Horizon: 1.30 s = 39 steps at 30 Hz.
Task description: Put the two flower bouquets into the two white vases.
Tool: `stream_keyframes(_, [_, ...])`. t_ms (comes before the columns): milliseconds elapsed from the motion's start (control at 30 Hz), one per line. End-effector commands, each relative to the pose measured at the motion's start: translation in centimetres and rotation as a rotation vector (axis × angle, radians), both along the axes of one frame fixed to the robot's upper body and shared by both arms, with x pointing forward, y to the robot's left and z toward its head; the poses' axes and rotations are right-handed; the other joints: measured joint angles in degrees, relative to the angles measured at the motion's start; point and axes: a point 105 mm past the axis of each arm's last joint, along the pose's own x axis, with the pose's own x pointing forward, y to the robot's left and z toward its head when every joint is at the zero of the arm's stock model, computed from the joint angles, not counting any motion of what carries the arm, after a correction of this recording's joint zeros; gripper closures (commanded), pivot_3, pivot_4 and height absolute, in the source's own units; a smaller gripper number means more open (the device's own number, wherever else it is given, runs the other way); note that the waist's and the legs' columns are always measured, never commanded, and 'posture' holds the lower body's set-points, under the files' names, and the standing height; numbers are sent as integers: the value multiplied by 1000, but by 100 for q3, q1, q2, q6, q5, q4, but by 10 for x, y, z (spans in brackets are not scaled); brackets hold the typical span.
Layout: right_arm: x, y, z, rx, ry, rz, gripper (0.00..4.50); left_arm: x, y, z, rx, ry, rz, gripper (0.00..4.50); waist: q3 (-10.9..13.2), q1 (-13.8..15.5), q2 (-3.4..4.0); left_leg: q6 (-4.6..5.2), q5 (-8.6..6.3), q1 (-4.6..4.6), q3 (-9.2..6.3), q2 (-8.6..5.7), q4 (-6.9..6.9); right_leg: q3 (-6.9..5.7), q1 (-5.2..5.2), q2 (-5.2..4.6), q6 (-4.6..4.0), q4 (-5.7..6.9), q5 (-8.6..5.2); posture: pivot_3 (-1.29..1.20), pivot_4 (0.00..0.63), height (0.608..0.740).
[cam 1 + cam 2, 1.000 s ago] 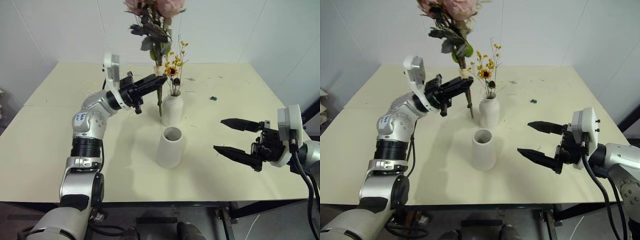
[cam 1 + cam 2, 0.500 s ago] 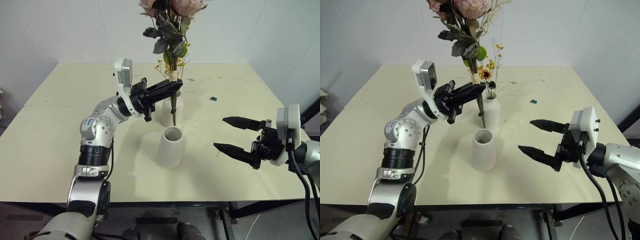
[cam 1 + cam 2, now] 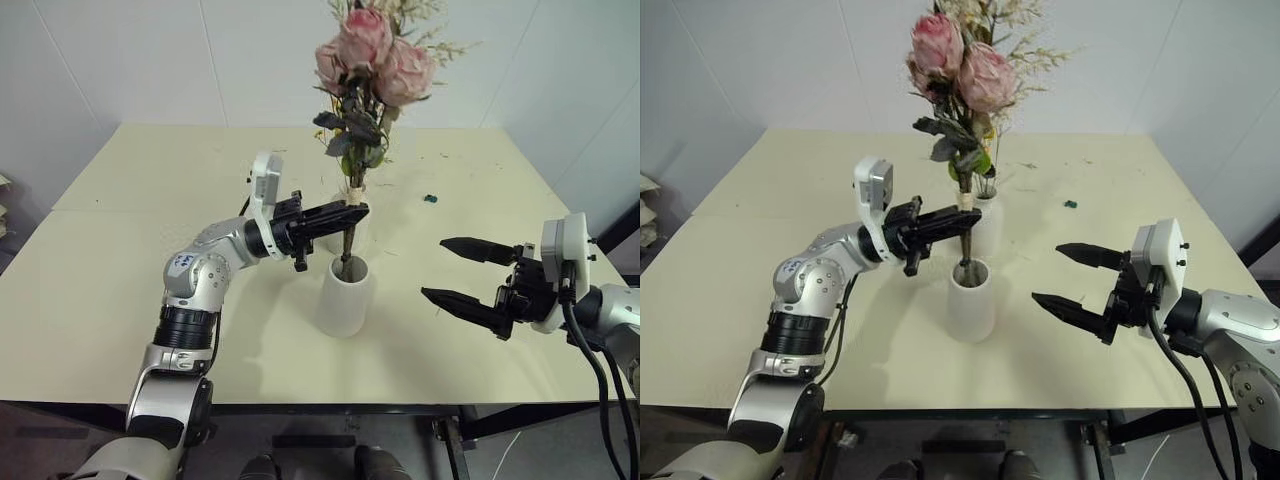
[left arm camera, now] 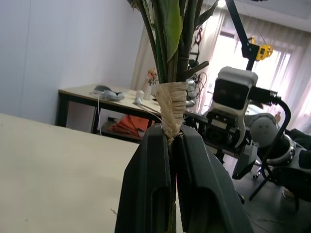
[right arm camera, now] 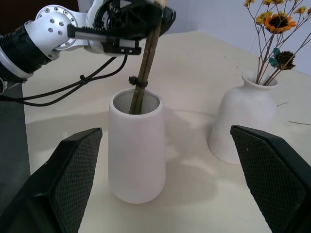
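At the centre of the head view, the tall cone vase [image 3: 344,295] stands upright on the table [image 3: 110,280]. The lower stems of the rose bouquet [image 3: 368,70] are inside its wide mouth, leaning slightly, while the pink heads and dried grass rise to the top centre of the frame. Just behind it, partly hidden by the stems, the round bottle vase [image 5: 244,121] holds the bunch of yellow flowers [image 5: 275,22] in its narrow neck.

The left gripper [image 3: 352,212] reaches in from centre left. Its black fingers [image 4: 160,179] are pressed together on the rose bouquet's stems just below the pale wrapping band, above the cone vase's rim. The right gripper [image 3: 462,271] hangs at lower right, well apart from both vases, its jaws spread wide and holding nothing.

The table's front edge runs along the bottom of the frame, with bare tabletop wide on the left and between the cone vase and the right gripper. A small dark scrap [image 3: 427,198] lies on the table to the upper right of the vases, near no other object.
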Motion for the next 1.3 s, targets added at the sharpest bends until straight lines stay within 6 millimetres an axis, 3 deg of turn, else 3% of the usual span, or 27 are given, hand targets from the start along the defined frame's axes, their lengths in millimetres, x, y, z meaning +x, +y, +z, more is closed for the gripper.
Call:
stream_keyframes(33, [-4,2,7,5,-54,2,0,-7,-2,-4,40,-38,-19,4463,0,-4,0,0,0,0,0,0,0,0,0,0,0,-1,0,0,150,740])
stream_keyframes(167, [-4,1,7,6,-54,-5,0,-5,-2,-8,50,-33,-7,4463,0,-1,0,0,0,0,0,0,0,0,0,0,-1,-2,0,0,150,740])
stream_keyframes(667, [-3,-3,7,4,-58,-27,0,-6,13,-16,138,-102,17,22,0,-1,0,2,-1,-1,0,0,-6,0,3,-1,-6,-17,-1,0,150,740])
stream_keyframes(833, [-2,-5,7,1,-58,-35,0,-1,31,-21,235,-160,43,22,0,-7,1,2,-2,0,1,0,-11,0,2,-1,-12,-20,-3,0,150,740])
stream_keyframes(1067, [-4,-17,2,-34,-47,-85,0,16,85,-8,311,-263,185,22,0,-3,1,2,-2,-2,1,1,-15,0,2,-1,-20,-26,-7,0,150,740])
stream_keyframes(1167, [-8,-36,2,-46,-36,-141,0,30,121,-2,333,-311,342,22,0,-2,1,4,-3,-2,1,1,-19,-1,2,-2,-19,-29,-7,0,150,740])
stream_keyframes(1300, [-10,-64,2,-48,-17,-221,0,39,154,-6,384,-358,468,22,0,0,2,10,-8,0,2,1,-23,-1,3,-3,-11,-30,-3,0,150,740])
